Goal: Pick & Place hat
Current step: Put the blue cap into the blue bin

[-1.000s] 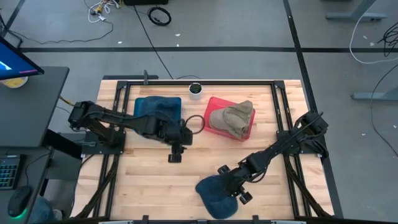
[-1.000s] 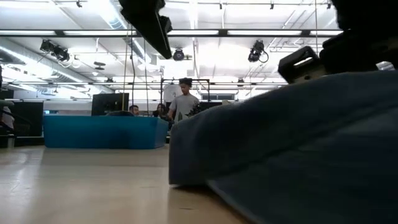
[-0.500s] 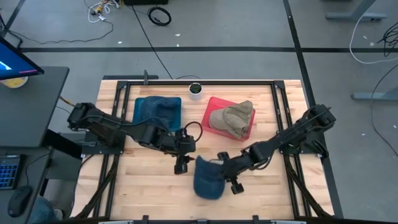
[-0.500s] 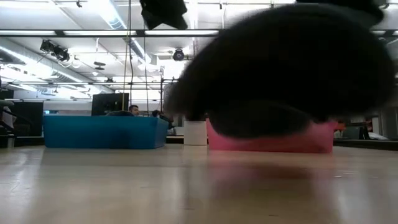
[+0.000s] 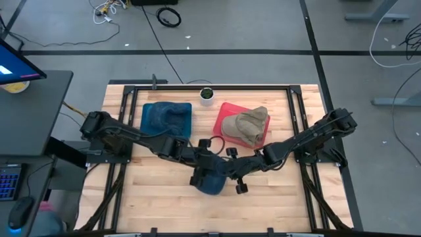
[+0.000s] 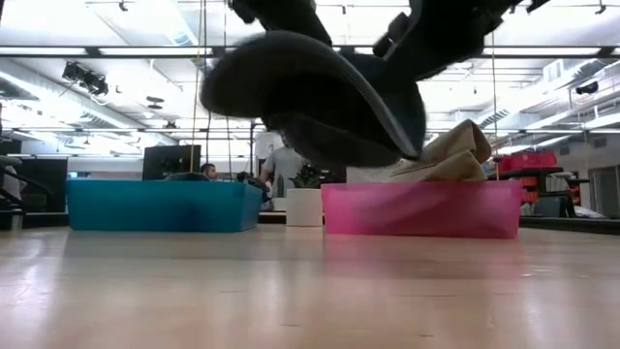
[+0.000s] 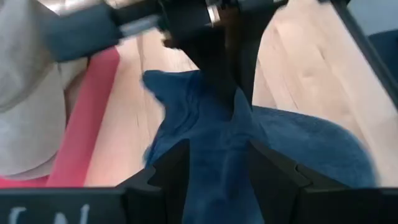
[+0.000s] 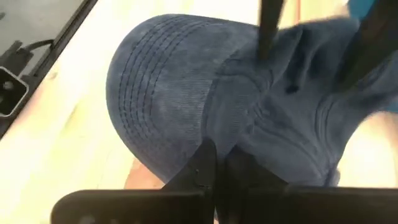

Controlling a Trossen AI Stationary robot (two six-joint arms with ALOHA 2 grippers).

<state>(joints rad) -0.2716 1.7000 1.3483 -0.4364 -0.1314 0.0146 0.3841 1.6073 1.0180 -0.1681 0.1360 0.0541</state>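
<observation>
A blue cap [image 5: 210,181] hangs over the middle of the table, clear of the wood in the low view [image 6: 310,97]. My right gripper [image 5: 228,173] reaches in from the table's right and is shut on the cap [image 8: 186,93]. My left gripper [image 5: 199,172] comes from the left and is open. Its fingers [image 7: 169,171] stand on either side of a raised ridge of the cap's crown [image 7: 217,143]. In the left wrist view the right gripper [image 7: 231,74] shows beyond that ridge. My right gripper pinches a bunched fold of the cap's crown [image 8: 219,134] between its two fingers, coming at a slant from the table's right. The cap is lifted clear and tilted, with its brim [image 6: 281,73] sticking out sideways. My left gripper's open fingers flank the crown cloth [image 7: 217,162]; I cannot tell whether they touch it.
A blue bin [image 5: 148,108] at the far left holds another blue hat [image 5: 166,118]. A pink bin [image 5: 223,112] holds a tan hat [image 5: 247,125]. A small white pot with a plant [image 5: 206,95] stands between them at the far edge. Bare wood lies along the near edge.
My right gripper has carried the cap from the table's near edge up and toward the far left, to the middle of the table. The cap, which lay on the wood, is now lifted clear. My left gripper has moved toward the near right, to the cap.
</observation>
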